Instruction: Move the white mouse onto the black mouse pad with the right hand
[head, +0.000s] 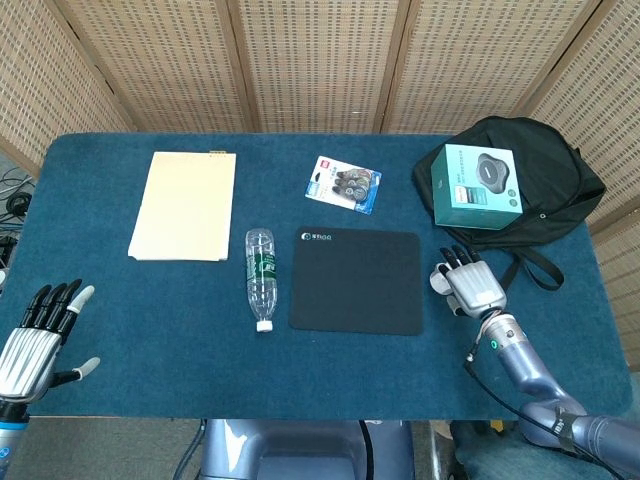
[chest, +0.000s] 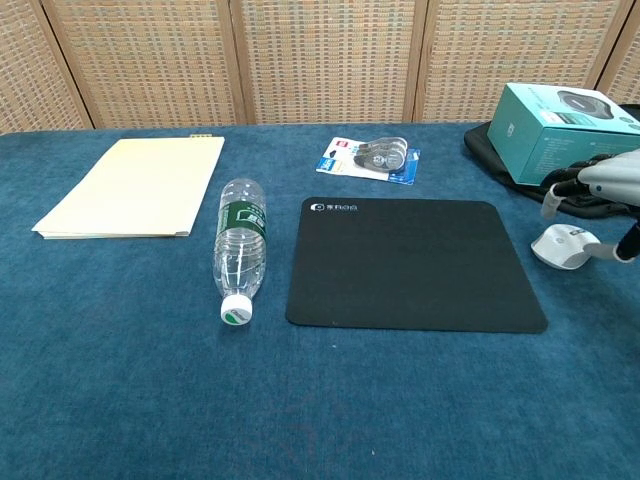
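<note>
Now right hand (head: 470, 285) fingers (chest: 562, 183) spread over white mouse (chest: 563, 246), w/o gripping.

White mouse (chest: 563, 246) lies just right of the flat black mouse pad (chest: 412, 263).

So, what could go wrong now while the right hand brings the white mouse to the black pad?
1. The right hand seems to sit above the small white computer mouse rather than clasp it, so the mouse may slip away.
2. The mouse lies on the blue cloth beside the flat black rectangular mouse pad; pushed sideways, it might catch on the pad's edge.
</note>
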